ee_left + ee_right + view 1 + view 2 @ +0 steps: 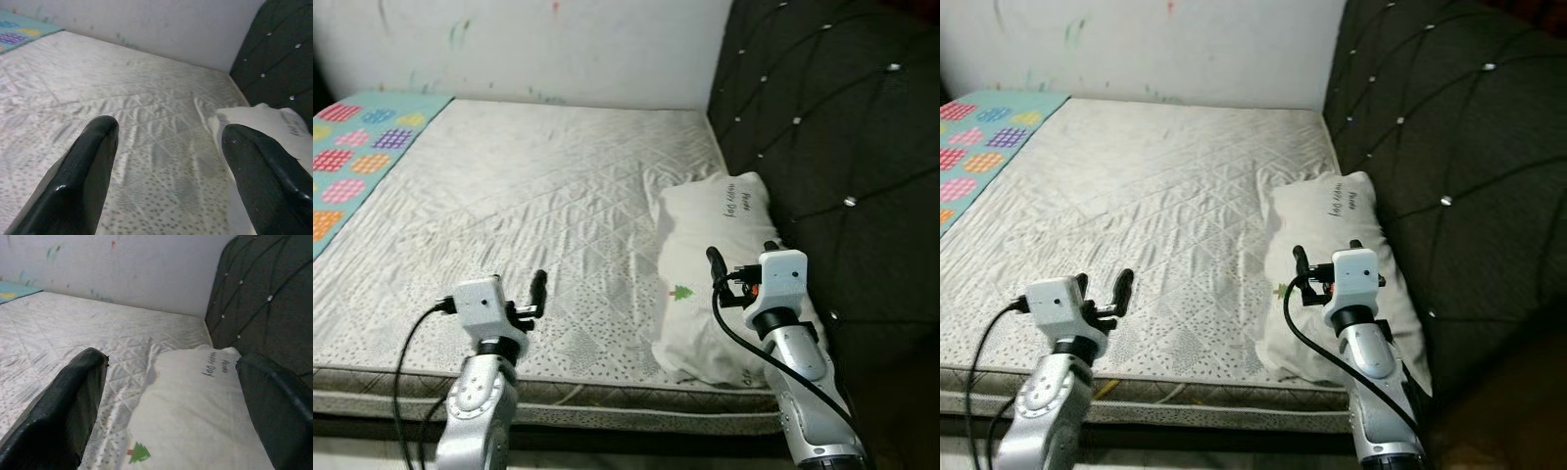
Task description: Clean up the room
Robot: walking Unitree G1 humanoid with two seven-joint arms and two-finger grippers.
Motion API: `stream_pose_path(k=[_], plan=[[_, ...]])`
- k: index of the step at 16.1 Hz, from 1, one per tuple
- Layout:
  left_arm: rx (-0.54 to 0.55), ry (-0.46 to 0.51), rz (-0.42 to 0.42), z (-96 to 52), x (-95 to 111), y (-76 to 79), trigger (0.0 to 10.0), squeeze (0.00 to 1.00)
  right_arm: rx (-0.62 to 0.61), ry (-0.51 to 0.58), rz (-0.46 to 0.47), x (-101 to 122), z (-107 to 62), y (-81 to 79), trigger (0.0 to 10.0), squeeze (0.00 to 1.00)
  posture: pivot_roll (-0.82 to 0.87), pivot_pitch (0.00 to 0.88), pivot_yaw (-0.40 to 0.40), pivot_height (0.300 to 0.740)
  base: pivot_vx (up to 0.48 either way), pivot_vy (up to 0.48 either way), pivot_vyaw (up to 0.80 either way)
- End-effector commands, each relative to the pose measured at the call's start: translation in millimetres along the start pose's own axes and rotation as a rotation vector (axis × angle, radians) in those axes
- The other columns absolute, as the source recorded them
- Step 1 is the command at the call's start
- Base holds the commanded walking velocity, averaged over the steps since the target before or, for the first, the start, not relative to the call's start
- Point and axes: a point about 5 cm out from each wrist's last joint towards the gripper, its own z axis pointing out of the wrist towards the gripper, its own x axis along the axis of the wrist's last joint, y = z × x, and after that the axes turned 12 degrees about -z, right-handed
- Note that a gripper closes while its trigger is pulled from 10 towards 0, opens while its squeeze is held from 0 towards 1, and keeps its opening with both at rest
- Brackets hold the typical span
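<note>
Bare mattress fills the bed, headboard at the robot's right. Pillow lies against it, untouched. Left hand and right hand hover open, holding nothing. Judgement: tidying barely begun; pillow likely next.

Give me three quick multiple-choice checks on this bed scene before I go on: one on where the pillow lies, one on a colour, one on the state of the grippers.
1. Where does the pillow lie?
A. against the padded headboard
B. on the patterned blanket
C. on the floor

2. What colour is the small tree print on the pillow?
A. blue
B. green
C. yellow

3. How do the left gripper and right gripper stand?
A. both shut
B. one shut on the pillow
C. both open, holding nothing

Answers: 1 A, its far side meets the dark headboard. 2 B, the tree is green. 3 C, each wrist view shows the fingers wide apart with nothing between them.
</note>
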Motion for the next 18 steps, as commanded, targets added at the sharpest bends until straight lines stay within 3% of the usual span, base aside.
stream_pose_path(k=[1,11,18], plan=[[0.004,-0.011,0.004,1.0,-1.1,-1.5,10.0,0.00,-0.009,0.004,0.001,1.0,1.4,2.4,10.0,0.00,-0.18,0.000,0.050,0.740,0.000,0.371,0.00],[0.007,-0.007,-0.001,2.8,-1.3,-1.4,10.0,0.00,-0.011,0.003,-0.009,0.4,3.1,4.8,10.0,0.00,-0.19,0.000,0.048,0.740,0.000,0.441,0.00],[-0.052,0.003,-0.034,1.3,1.4,3.2,10.0,0.00,-0.014,0.003,-0.013,-0.5,3.7,5.3,10.0,0.00,-0.19,0.000,0.048,0.740,0.000,0.000,0.00]])
